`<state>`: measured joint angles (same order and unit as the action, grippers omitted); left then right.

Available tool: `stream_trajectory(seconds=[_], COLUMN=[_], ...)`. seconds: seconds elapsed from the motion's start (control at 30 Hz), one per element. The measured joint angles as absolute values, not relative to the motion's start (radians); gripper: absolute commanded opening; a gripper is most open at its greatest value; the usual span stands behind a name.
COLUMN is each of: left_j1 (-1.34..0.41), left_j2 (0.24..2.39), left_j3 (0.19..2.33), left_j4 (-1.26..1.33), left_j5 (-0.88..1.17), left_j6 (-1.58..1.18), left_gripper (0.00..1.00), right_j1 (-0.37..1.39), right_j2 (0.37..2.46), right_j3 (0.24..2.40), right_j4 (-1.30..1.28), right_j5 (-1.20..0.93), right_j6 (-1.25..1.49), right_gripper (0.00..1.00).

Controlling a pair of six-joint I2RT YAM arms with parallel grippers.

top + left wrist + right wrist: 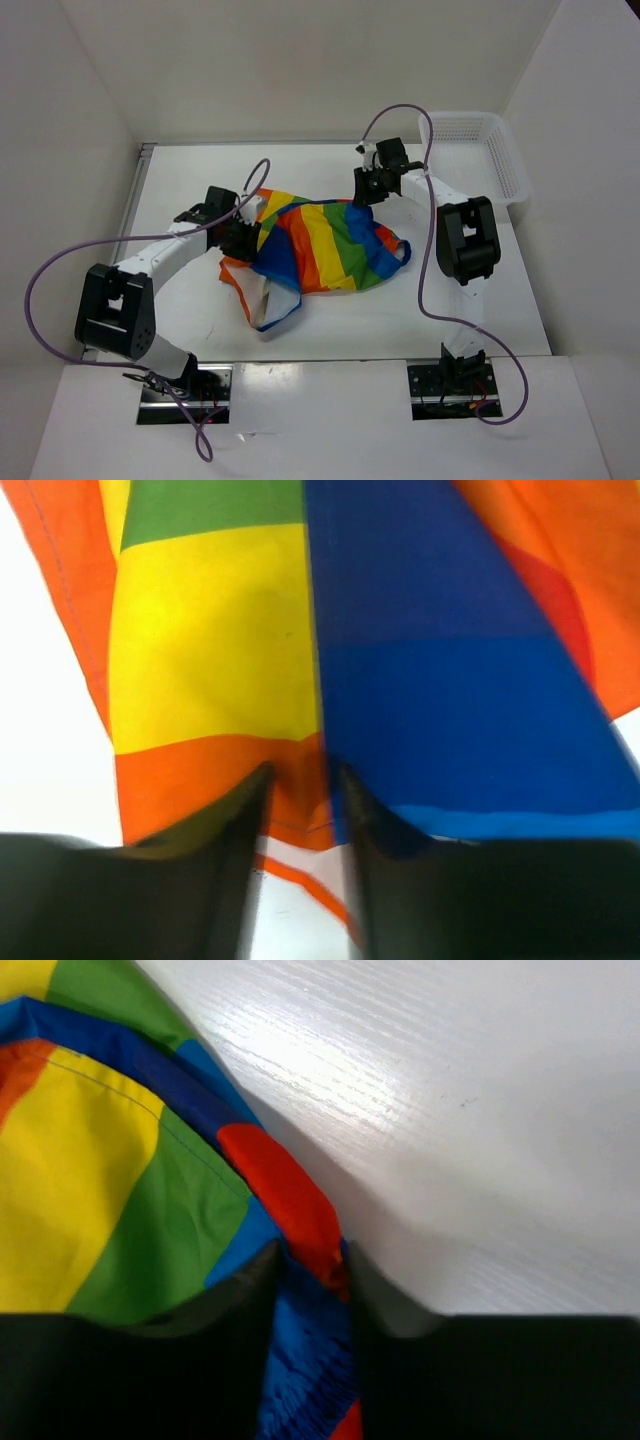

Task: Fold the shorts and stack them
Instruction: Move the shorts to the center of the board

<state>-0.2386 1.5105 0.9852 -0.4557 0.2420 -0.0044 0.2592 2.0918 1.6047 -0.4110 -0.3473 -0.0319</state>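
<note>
Shorts [320, 250] bunched mid-table [180, 175], stripes skewed, one flap lapped over the rest. Looks like the first fold, nothing flat yet. Left gripper [300, 780] nearly closed, pinching the orange hem on the heap's left side. Right gripper [312, 1260] likewise, nipped on a red-blue edge at the far right. Next move, my guess: pull apart for tension, then lay over. White basket [480, 150] in the far-right corner, apart from the cloth. Purple cable [421, 290] loops close, a snag risk.

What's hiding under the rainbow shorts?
Only the white table shows around the shorts. Anything right beneath them is covered by the bunched cloth, so I cannot tell. The left gripper and right gripper each pinch an edge.
</note>
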Motion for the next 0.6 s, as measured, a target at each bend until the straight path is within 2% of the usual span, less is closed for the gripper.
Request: stream_trajectory(seconds=[0.1,0.13,0.17,0.2,0.43,0.6], left_j1=[-0.242,-0.242,-0.244,-0.245,-0.246,-0.228], left_j2=[1.512,1.512,1.512,1.512,1.515,1.528], left_j3=[0.984,0.983,0.981,0.975,0.942,0.982], left_j4=[-0.45,-0.449,-0.448,-0.445,-0.44,-0.433], left_j5=[0.242,0.245,0.249,0.255,0.248,0.159], left_j6=[-0.003,-0.003,-0.004,-0.004,-0.004,-0.003], left_gripper=[0.19,0.14,0.04,0.01,0.0,0.0], right_j1=[0.259,0.259,0.259,0.26,0.264,0.264], right_j2=[2.092,2.092,2.092,2.092,2.092,2.091], right_j3=[1.604,1.604,1.604,1.604,1.604,1.657], right_j4=[-0.411,-0.411,-0.411,-0.411,-0.41,-0.43], right_j5=[-0.342,-0.337,-0.334,-0.331,-0.324,-0.299], right_j6=[-0.027,-0.027,-0.027,-0.027,-0.037,-0.056], right_gripper=[0.1,0.1,0.07,0.02,0.0,0.0])
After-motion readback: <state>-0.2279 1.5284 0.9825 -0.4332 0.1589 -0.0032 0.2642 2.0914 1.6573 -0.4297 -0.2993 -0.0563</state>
